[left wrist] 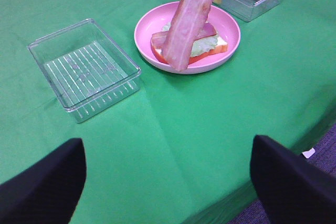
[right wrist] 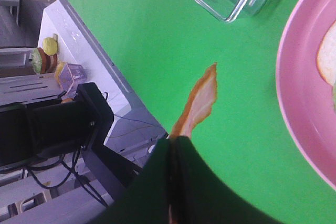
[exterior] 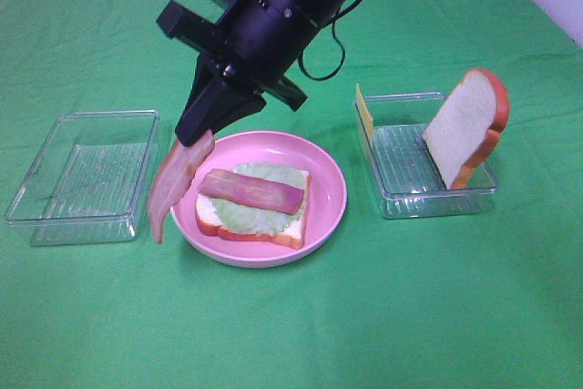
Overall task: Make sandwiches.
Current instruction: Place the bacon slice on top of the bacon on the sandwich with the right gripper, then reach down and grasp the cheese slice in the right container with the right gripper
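Left gripper (left wrist: 165, 145), nearest and well short of the pink plate (exterior: 330, 190): fingers wide apart, nothing between them. On the plate is a half-built sandwich: a bread slice (exterior: 264, 232), white with an orange-brown crust, with pale green lettuce (exterior: 239, 211) on top and one laid bacon strip (exterior: 250, 190) flat across it. Right gripper (exterior: 194, 138), above the plate's edge on the empty tray (exterior: 35, 170) side, is clamped on the top end of the held bacon strip (exterior: 173, 184). That strip is reddish-pink with a pale edge and hangs limp, its lower end off the plate over the green cloth (exterior: 291, 334). Likely step: lay it beside the laid strip. To do it well, carry it toward the plate's centre, lower until the free end touches the lettuce, draw along so it lies flat and parallel, and only then release. Risk is it flopping over the rim. Beyond the plate, the far tray (exterior: 437, 202) holds a second bread slice (exterior: 465, 125) leaning upright and a thin yellow cheese square (exterior: 364, 111) on edge.
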